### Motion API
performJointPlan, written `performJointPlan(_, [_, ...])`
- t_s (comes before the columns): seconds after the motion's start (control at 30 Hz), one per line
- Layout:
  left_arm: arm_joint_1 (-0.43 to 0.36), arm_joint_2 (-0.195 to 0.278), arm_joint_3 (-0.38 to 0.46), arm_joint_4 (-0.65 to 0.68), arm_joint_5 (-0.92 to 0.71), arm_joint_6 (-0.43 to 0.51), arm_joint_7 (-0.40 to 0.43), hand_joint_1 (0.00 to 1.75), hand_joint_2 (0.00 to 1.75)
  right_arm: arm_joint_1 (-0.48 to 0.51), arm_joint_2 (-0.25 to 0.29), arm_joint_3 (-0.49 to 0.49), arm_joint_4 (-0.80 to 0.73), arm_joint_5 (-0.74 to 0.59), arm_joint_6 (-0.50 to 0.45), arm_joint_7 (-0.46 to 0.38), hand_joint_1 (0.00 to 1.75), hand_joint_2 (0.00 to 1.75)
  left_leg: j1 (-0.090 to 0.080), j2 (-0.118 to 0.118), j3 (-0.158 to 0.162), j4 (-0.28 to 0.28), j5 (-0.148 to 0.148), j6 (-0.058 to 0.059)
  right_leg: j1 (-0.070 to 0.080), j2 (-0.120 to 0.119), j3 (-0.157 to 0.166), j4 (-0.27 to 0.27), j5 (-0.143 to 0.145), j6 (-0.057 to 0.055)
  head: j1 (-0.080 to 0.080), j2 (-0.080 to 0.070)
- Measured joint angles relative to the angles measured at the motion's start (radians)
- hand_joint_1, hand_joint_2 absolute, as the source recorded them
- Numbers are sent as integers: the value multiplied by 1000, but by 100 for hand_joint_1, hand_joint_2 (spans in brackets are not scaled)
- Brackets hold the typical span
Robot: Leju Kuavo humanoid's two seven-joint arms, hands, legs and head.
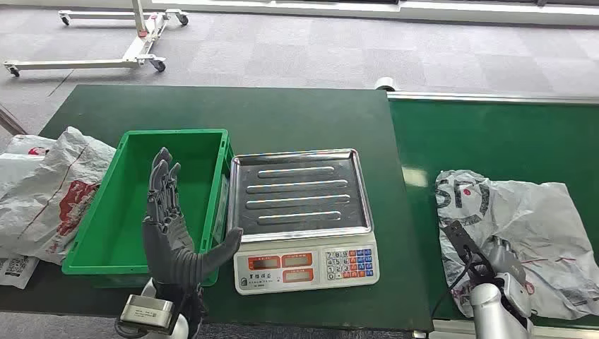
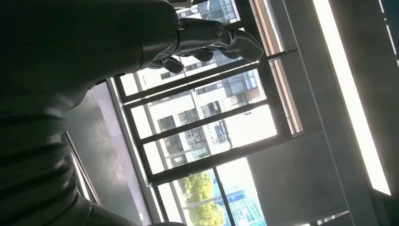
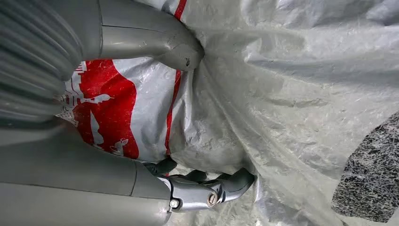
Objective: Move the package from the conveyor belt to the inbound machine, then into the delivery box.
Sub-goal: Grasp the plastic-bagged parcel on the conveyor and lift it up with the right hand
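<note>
Package point(image 1: 523, 233), grey bag on conveyor belt point(image 1: 494, 134), right of scale point(image 1: 302, 219): right hand point(image 1: 487, 258) on its near-left edge, fingers closing into the plastic; left hand point(image 1: 173, 233) raised, spread, holding nothing.

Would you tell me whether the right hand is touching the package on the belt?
Touching. The right wrist view shows the right hand with its thumb and fingers pressed into the package.

The right hand point(image 1: 487, 260) hides part of the package point(image 1: 537, 219) beneath it.
</note>
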Motion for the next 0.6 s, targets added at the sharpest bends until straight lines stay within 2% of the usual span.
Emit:
performJointPlan(0.2, [4, 2, 0, 0, 8, 22, 0, 0, 175, -19, 3, 28, 6, -3, -16, 32, 175, 175, 0, 0, 0, 0, 0, 0, 0, 0, 0, 0, 0, 0, 0, 0])
performJointPlan(0.6, [3, 18, 0, 0, 25, 57, 0, 0, 175, -35, 3, 73, 7, -26, -27, 36, 175, 175, 0, 0, 0, 0, 0, 0, 0, 0, 0, 0, 0, 0, 0, 0])
